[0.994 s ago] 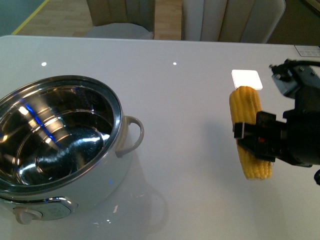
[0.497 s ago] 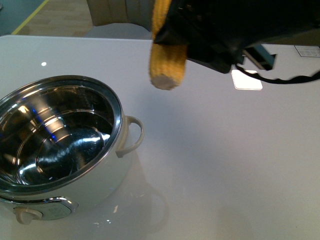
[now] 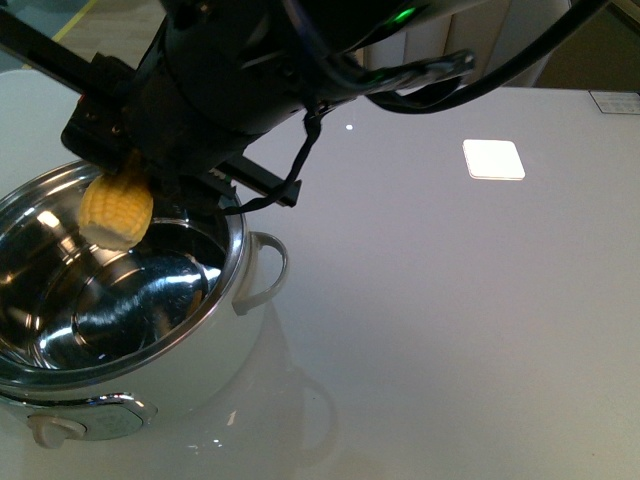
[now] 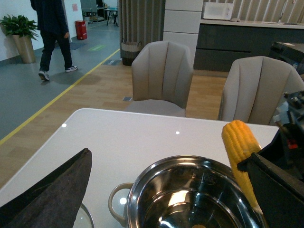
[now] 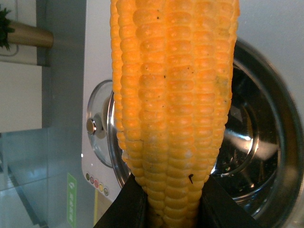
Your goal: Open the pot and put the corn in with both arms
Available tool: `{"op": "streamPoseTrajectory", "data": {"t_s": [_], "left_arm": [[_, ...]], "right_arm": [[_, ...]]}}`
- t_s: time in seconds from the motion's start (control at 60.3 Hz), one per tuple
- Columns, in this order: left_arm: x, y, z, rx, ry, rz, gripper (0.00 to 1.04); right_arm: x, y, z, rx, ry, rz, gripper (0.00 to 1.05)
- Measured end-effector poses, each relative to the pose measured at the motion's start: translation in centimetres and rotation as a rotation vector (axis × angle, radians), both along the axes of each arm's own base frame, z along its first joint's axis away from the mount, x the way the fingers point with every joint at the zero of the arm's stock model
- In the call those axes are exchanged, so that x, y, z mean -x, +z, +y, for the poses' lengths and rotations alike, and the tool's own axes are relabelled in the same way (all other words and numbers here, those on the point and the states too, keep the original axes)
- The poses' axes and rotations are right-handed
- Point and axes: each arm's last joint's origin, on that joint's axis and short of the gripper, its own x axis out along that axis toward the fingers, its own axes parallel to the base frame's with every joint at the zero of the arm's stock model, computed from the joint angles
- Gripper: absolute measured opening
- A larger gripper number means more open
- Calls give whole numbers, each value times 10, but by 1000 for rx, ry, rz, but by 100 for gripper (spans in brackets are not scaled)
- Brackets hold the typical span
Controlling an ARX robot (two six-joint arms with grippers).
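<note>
The pot point(image 3: 236, 236) stands open at the table's left, steel inside bare, cream handle point(image 3: 268, 270) toward the middle. My right gripper point(image 5: 173, 209) is shut on the corn point(image 5: 175, 95), clamping its middle. The black right arm point(image 3: 250, 70) reaches across from the right and holds the corn point(image 3: 116, 208) tilted over the pot's far rim, its tip just inside the opening. In the left wrist view the corn point(image 4: 240, 147) stands above the pot point(image 4: 142, 190). My left gripper point(image 4: 161, 199) is open beside the pot, both dark fingers point(image 4: 57, 190) showing.
A glass lid point(image 5: 97, 128) with a metal knob lies on the table beside the pot. A bright square reflection point(image 3: 493, 158) marks the table at the back right. Chairs point(image 4: 161, 76) stand beyond the far edge. A person point(image 4: 52, 33) walks in the distance.
My right arm has carried the corn from the table's right side up and leftward, and it is now over the pot. The pot has not moved.
</note>
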Motion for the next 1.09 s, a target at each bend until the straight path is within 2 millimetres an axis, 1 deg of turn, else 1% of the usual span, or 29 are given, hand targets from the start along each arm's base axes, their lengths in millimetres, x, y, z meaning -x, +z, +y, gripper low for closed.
{"op": "streamPoseTrajectory", "data": {"t_s": [0.133,0.298,0.464,0.58,0.613,0.646,0.68,0.779,0.829,0.878,0.928,1.044,1.094], "left_arm": [[0,0,0,0,0,0,98],[0,0,0,0,0,0,98],[0,0,0,0,0,0,98],[0,0,0,0,0,0,98],[0,0,0,0,0,0,98],[0,0,0,0,0,0,98],[0,0,0,0,0,0,98],[0,0,0,0,0,0,98],[0,0,0,0,0,0,98],[0,0,0,0,0,0,98],[0,0,0,0,0,0,98],[0,0,0,0,0,0,98],[0,0,0,0,0,0,98]], "right_arm": [[3,-9,13,19,31,26,15],[8,-20,23,55,66,53,15],[10,-29,26,98,87,71,15],[10,-31,26,102,88,75,15],[10,-31,26,102,88,75,19],[9,-31,26,99,87,73,29],[9,-31,26,93,84,71,37],[9,-32,24,75,80,70,53],[9,-33,20,72,77,72,60],[9,-34,13,64,61,79,71],[9,-32,7,56,48,80,77],[7,-21,-13,30,9,66,96],[6,-15,-22,14,-4,55,97]]}}
